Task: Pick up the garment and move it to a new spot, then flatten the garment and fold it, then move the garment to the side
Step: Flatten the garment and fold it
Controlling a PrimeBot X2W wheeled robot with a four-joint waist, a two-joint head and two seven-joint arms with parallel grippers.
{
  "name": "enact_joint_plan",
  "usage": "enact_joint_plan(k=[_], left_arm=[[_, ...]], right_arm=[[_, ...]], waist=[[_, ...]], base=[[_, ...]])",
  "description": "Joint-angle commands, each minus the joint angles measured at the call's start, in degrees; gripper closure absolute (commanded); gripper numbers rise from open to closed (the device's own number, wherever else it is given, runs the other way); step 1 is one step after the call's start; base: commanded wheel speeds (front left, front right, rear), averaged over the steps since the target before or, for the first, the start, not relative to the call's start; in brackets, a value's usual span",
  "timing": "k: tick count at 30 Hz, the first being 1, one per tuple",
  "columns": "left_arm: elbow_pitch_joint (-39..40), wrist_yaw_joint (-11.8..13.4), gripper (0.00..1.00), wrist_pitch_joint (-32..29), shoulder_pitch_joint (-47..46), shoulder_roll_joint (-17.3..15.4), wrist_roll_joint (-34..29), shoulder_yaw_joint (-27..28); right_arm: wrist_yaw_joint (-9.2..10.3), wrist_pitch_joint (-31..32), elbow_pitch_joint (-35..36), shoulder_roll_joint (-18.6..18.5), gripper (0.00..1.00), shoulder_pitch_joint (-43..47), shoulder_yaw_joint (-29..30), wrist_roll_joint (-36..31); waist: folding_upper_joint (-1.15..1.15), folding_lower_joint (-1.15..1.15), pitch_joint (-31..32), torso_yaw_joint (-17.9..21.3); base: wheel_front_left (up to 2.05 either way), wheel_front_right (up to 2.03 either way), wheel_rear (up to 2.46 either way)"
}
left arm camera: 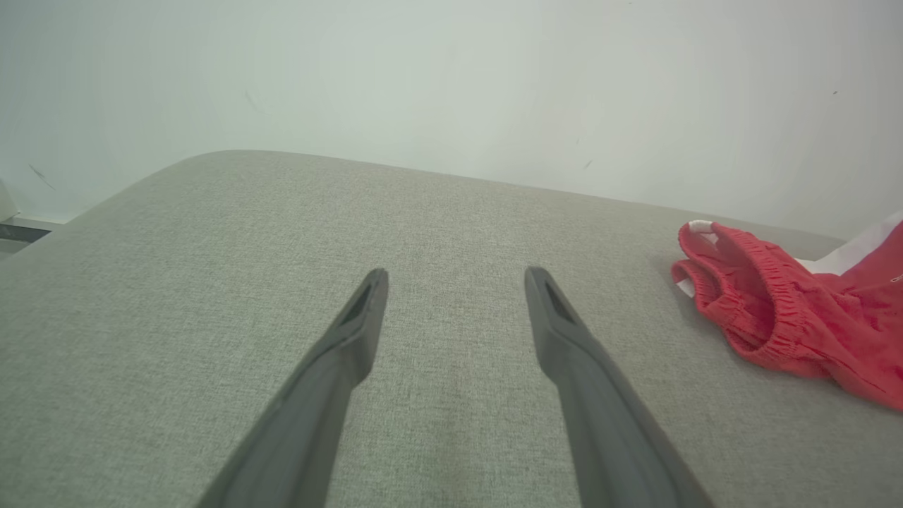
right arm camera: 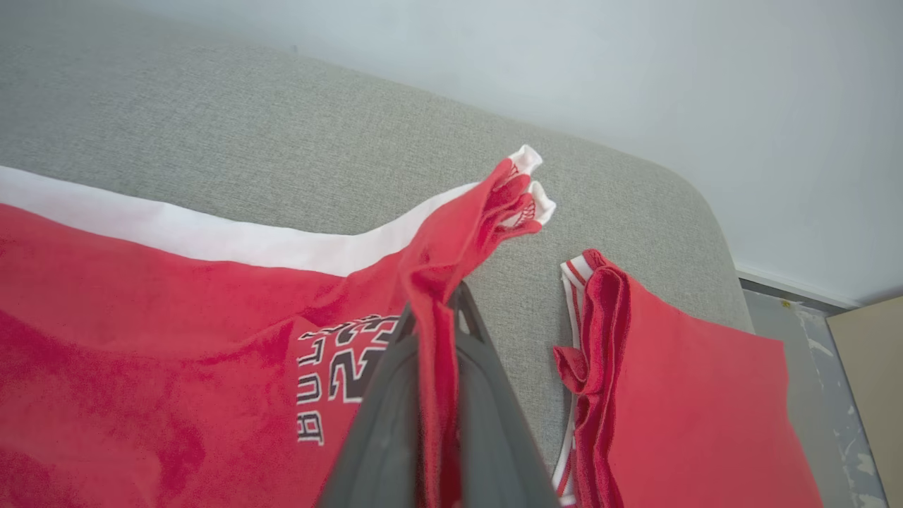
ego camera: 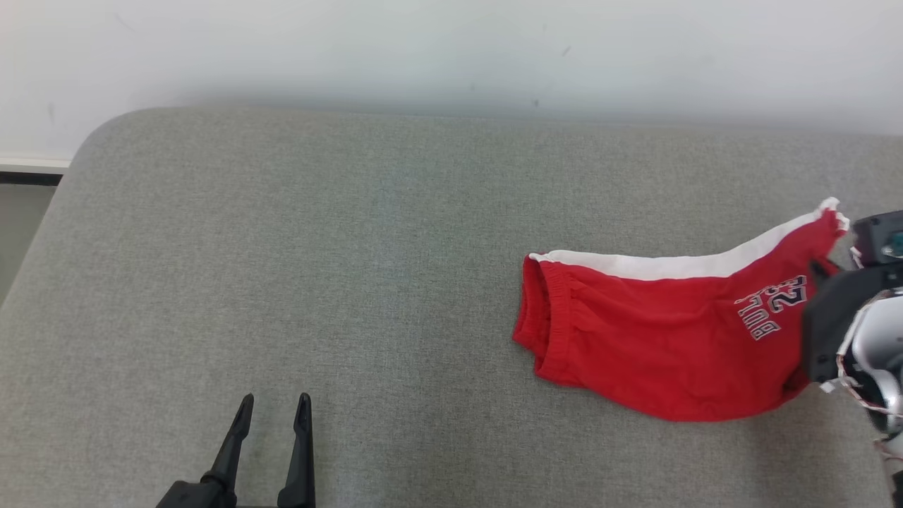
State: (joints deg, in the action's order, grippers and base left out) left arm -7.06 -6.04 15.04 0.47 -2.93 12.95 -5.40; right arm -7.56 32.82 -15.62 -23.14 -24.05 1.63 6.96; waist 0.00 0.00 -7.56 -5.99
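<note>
Grey woven upholstery [ego camera: 317,268] formed the work surface, and its rounded far edge met a pale, lightly scuffed wall [ego camera: 451,49]. The garment [ego camera: 656,346], a pair of red shorts with a white side stripe, lay on this surface with its elastic waistband flat on the fabric. The opposite hem end was drawn up off the surface. The right gripper [right arm camera: 437,305] was clenched on that raised hem, with a fold of red cloth running down between its two dark fingers. White and black lettering with the number 23 sat on the shorts just beside the grip point.

The left gripper [ego camera: 275,398] was released, fingers spread, over bare upholstery well apart from the waistband end of the garment. It touched nothing.

A second red garment [right arm camera: 691,395] with striped trim lay just beyond the held hem, near the garment but not touching it. Past it, off the cushion's corner, a strip of floor [right arm camera: 797,317] and a tan panel [right arm camera: 868,353] were noted.

In the head view the right arm's dark housing covered the hem end of the garment and hid the fingers. The lettering was only partly legible. The second garment was cut off at the frame edge in the right wrist view, so its type could not be determined.
</note>
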Motion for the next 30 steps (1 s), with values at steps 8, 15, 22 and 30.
enact_joint_plan(k=[8,15,22,30], left_arm=[[-0.87,0.34,0.00,0.16,1.15,0.07,0.99,-0.63],[-1.12,0.50,0.00,0.16,1.91,0.08,1.68,-1.32],[-1.24,0.80,0.00,0.16,1.94,0.07,2.03,-2.17],[-1.42,0.81,0.00,0.16,2.19,0.07,2.26,-2.37]], right_arm=[[0.18,2.28,1.99,3.10,1.00,-2.22,-10.92,2.69],[0.18,1.51,-2.53,6.37,1.00,-4.97,-18.51,4.49],[0.18,-0.99,-8.43,9.07,1.00,-6.52,-21.96,5.05],[0.17,-5.04,-14.15,11.42,1.00,-8.12,-22.94,4.46]], waist=[[0.00,0.00,1.38,-1.85],[0.00,0.00,1.92,-3.77],[0.00,0.00,1.87,-6.17],[0.00,0.00,1.56,-8.26]], base=[[0.00,0.00,0.00],[0.00,0.00,0.00],[0.00,0.00,0.00],[0.00,0.00,0.00]])
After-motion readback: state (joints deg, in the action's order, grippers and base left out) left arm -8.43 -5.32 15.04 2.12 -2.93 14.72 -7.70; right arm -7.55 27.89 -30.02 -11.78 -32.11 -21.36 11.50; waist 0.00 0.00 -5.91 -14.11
